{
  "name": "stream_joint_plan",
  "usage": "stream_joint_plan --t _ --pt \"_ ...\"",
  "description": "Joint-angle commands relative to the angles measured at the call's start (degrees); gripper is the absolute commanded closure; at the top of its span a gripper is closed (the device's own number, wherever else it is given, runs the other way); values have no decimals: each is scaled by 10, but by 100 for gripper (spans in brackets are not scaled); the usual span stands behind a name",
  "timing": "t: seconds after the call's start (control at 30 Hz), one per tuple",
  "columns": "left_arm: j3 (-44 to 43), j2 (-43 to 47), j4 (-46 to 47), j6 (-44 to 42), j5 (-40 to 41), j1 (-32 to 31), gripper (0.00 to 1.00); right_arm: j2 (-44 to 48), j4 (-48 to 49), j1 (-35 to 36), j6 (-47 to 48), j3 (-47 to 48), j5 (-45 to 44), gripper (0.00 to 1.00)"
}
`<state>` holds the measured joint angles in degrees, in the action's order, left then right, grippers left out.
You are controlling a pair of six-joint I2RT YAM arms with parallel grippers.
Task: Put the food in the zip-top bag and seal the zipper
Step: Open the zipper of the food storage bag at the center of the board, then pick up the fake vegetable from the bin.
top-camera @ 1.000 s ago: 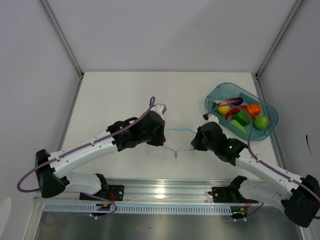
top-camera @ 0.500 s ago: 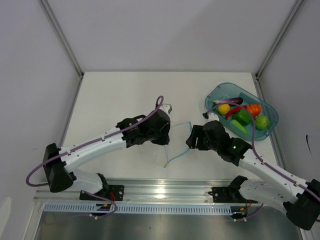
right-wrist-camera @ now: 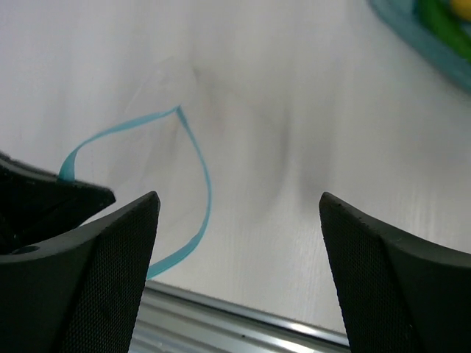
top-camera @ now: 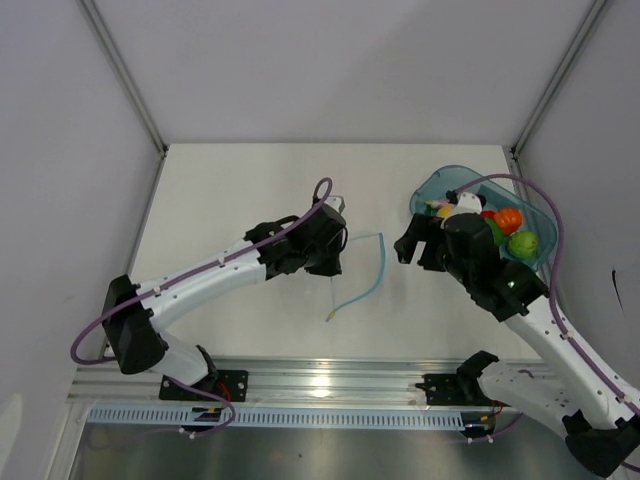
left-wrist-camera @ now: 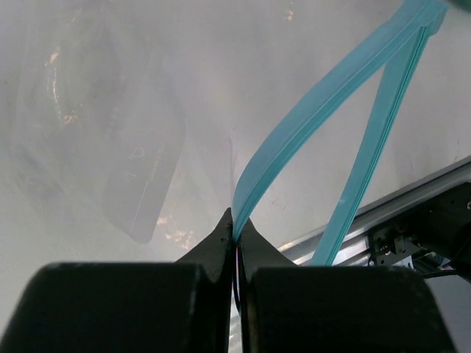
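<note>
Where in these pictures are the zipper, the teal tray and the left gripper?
zipper (left-wrist-camera: 316, 110), left wrist view, middle of the blue strip.
teal tray (top-camera: 432, 182), top external view, its upper left wall.
left gripper (left-wrist-camera: 237, 220), left wrist view, between its closed fingertips.

Count on inspection:

- Two arms: the left arm (top-camera: 200, 285) and the right arm (top-camera: 540, 330).
- Two grippers, the left gripper (left-wrist-camera: 235, 234) and the right gripper (right-wrist-camera: 239, 202), with two fingers each.
- One zip-top bag (left-wrist-camera: 110, 132), carrying one zipper (left-wrist-camera: 324, 103).
- One tray (top-camera: 440, 182).
- Toy food in the tray — at least five pieces can be counted: one orange (top-camera: 508, 219), one lime (top-camera: 522, 243), one lemon (top-camera: 443, 211), one red pepper, one green pepper. The right arm covers the remainder, so no full count is possible.
</note>
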<state>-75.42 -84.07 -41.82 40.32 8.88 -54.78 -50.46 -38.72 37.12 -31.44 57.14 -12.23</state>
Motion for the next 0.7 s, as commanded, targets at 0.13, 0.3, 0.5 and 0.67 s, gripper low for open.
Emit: stream_joint_plan --t 0.13,0.3,0.5,0.67 --pt "-24 -12 -5 -10 -6 13 100 -50 -45 -179 69 80 -44 11" --pt "-10 -5 17 -13 -14 13 99 -148 -38 -346 97 97 26 13" --pt "23 18 56 -17 -59 13 100 -284 -20 -476 126 146 111 16" --pt "34 25 63 -28 -69 13 100 -386 -53 -495 171 223 109 18"
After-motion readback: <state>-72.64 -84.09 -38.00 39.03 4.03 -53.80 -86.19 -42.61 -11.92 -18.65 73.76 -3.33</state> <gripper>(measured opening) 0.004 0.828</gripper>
